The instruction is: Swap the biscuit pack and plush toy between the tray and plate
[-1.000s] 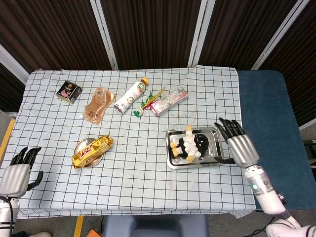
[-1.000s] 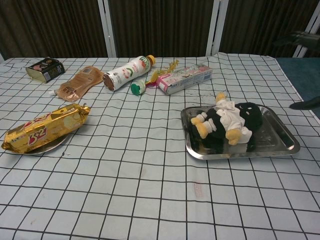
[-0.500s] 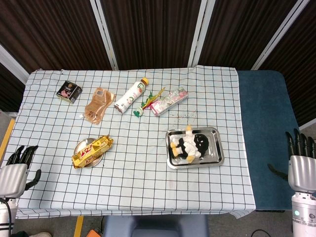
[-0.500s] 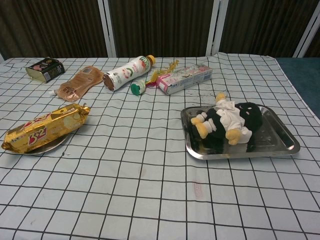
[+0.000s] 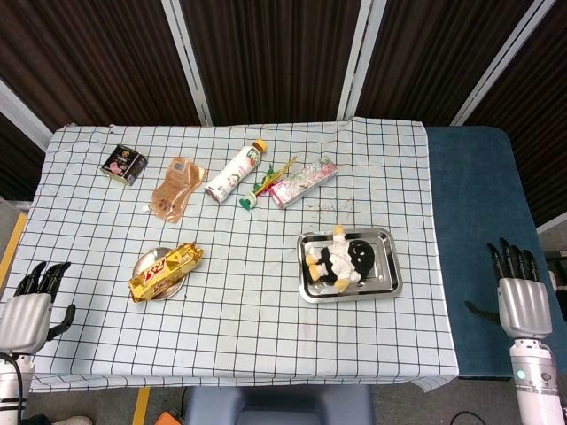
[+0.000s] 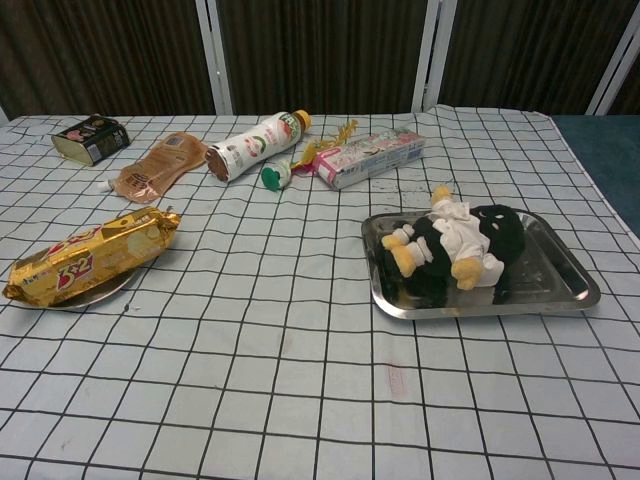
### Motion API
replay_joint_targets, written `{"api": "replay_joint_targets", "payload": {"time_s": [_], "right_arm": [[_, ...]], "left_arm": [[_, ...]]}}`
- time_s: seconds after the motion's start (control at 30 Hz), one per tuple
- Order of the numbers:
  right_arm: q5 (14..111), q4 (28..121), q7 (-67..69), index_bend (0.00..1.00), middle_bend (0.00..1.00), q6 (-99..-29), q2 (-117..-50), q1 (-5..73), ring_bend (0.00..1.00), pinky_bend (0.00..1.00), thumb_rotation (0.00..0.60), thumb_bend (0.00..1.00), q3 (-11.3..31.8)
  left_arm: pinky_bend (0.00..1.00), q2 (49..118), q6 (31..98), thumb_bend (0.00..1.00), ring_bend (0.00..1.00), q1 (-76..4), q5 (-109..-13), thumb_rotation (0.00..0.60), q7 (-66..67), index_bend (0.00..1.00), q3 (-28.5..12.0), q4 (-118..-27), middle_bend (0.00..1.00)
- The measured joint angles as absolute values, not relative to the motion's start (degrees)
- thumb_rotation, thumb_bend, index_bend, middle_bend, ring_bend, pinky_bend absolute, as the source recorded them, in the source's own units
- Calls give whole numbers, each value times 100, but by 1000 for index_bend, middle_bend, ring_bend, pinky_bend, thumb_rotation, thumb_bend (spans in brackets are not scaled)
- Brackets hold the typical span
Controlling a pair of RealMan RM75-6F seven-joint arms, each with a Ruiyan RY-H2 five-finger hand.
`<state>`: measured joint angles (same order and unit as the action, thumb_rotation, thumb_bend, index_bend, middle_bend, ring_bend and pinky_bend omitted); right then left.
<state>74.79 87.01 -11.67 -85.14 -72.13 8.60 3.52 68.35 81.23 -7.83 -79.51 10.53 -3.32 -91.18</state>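
Right now my right hand (image 5: 523, 305) hangs off the table's right side, over the blue surface (image 5: 478, 221), fingers spread and holding nothing; my left hand (image 5: 27, 314) sits at the near left corner of the checked cloth (image 5: 266, 336), fingers apart and likewise empty; neither shows in the chest view. Meanwhile the plush toy (image 5: 338, 259) lies in the steel tray (image 5: 390, 266) on the right half of the table, black body with white and yellow parts; the biscuit pack (image 5: 166, 270), gold with red lettering, rests across the small plate (image 5: 142, 266) on the left, overhanging its rim. Along the far side lie a dark tin (image 5: 123, 164), a brown pouch (image 5: 177, 187), a bottle on its side (image 5: 235, 171), and a pink-and-green box (image 5: 304, 181).
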Motion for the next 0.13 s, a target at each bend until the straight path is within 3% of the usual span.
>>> {"api": "replay_joint_targets", "payload": {"time_s": [0.13], "right_arm": [[7712, 8657, -1034, 0, 0, -8634, -7221, 791, 0, 0, 600, 53, 331]], "left_arm": [[173, 6844, 8105, 444, 48, -790, -7941, 600, 1114, 100, -325, -9149, 137]]}}
